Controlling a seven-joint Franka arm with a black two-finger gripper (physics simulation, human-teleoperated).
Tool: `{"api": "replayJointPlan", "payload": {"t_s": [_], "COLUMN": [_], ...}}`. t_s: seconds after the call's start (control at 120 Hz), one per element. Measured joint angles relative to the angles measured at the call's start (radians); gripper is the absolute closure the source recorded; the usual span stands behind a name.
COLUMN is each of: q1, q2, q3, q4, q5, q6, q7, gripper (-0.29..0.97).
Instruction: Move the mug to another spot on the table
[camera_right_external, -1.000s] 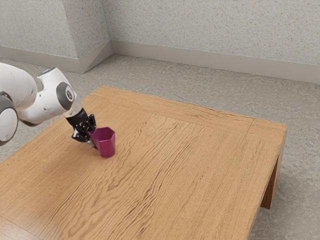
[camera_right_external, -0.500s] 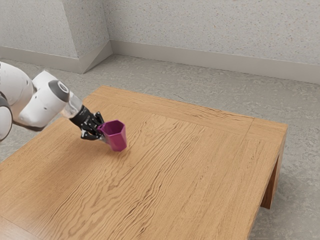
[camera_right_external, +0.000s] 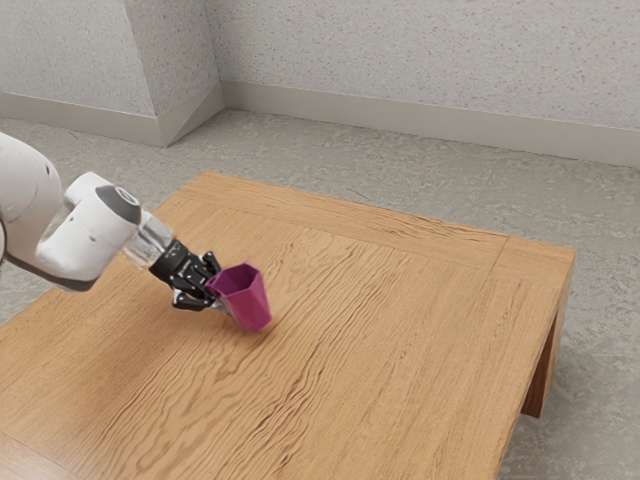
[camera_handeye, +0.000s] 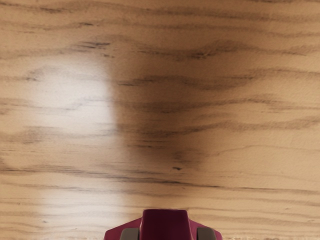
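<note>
pincer (camera_right_external: 214, 291) tight on the tilted magenta mug (camera_right_external: 246, 297) over the wooden table (camera_right_external: 400, 330)

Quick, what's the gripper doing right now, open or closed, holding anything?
Gripper: closed, holding the purple mug, which is tilted over the table.
</note>
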Motion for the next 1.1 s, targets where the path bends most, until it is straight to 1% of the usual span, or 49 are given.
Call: {"api": "replayJointPlan", "payload": {"t_s": [0.075, 0.15, 0.65, 0.775, 0.858, 0.967, 1.1], "q1": [0.000, 0.000, -0.005, -0.005, -0.005, 0.001, 0.010], "q2": [-0.028, -0.030, 0.018, 0.024, 0.023, 0.009, -0.005], "q3": [0.001, 0.002, 0.001, 0.000, 0.003, 0.009, 0.032], "q4": [-0.036, -0.051, -0.050, -0.049, -0.048, -0.047, -0.052], "q5": [-0.010, -0.017, -0.035, -0.042, -0.039, -0.018, 0.008], "q6": [0.003, 0.007, 0.015, 0.018, 0.020, 0.020, 0.017], "q7": [0.013, 0.025, 0.075, 0.087, 0.094, 0.101, 0.107], "gripper": [0.70, 0.70, 0.68, 0.42, 0.29, 0.19, 0.11]}}
